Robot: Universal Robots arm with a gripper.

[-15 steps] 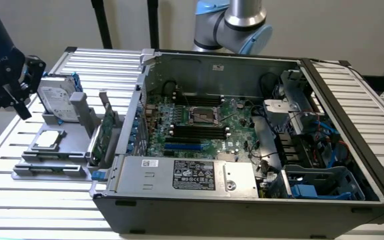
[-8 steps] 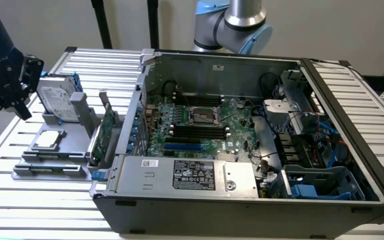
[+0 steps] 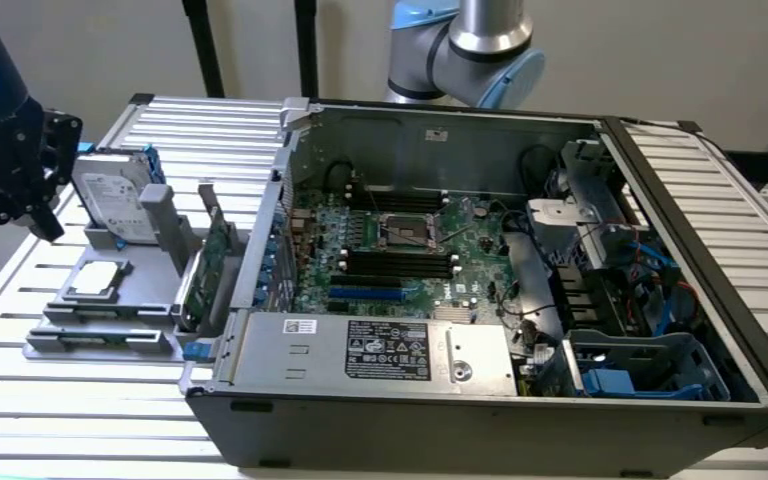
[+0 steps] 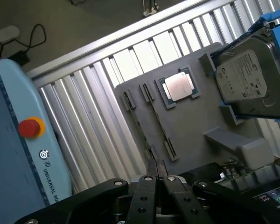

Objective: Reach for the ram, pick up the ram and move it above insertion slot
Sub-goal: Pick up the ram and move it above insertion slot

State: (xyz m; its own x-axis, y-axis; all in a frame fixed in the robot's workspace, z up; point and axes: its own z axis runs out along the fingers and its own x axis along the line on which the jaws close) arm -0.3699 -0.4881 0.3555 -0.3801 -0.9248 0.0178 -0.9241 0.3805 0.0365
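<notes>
Computer case [image 3: 491, 400], lid off, sits nearest on the slatted table [image 3: 37, 420]. At the exterior view's left, a grey fixture [image 3: 144, 290] carries a thin strip [image 4: 141, 129], seemingly the ram, on edge between end clips, its long axis running left-right. Farther left, the raised hand [image 4: 156, 164] hovers well apart from it, fingertips together.

Exterior view high, oblique over computer case [image 3: 491, 430]; wrist view past pincer [image 4: 157, 163], close above shared grey tray [image 4: 196, 121].

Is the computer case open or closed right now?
Open: the computer case has no side cover, so its motherboard shows inside.
</notes>
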